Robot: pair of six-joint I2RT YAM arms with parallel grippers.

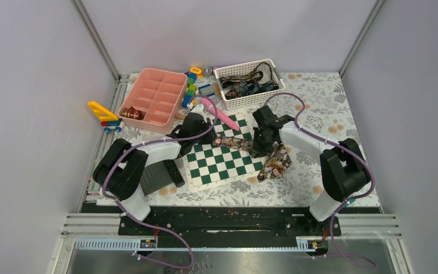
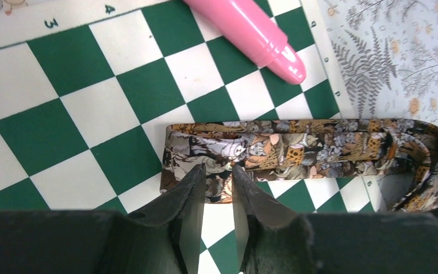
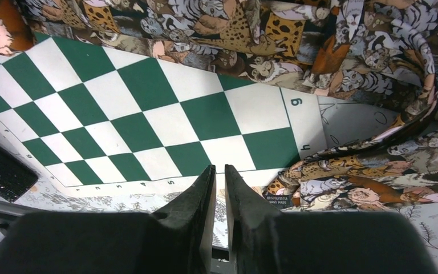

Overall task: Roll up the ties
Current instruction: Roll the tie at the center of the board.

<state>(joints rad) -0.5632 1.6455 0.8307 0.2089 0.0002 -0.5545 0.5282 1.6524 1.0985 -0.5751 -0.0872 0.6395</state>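
Two claws are down on the chess mat, working one cat-print tie. Seen from the top, the tie starts near the mat's 12 o'clock side, runs across toward 3 o'clock, and its wide end spills off the mat onto the flowery tablecloth at about 4 o'clock.

The left claw sits over the narrow end of the tie. Its fingers are a little way apart and I can see fabric in the gap, but honestly I can't tell if it's pinching the cloth or just poised above it. In that wrist view the tie doubles back on itself at the 3 o'clock end, and a pink marker lies on the mat at 12 o'clock.

The right claw is nearly together, just a thin slit with nothing in it. It hangs over the mat's edge, with the tie bunched from 12 round to 4 o'clock of it.

From the mat, a white basket with more ties is at 1 o'clock. A pink tray at 10 o'clock holds one rolled coil.
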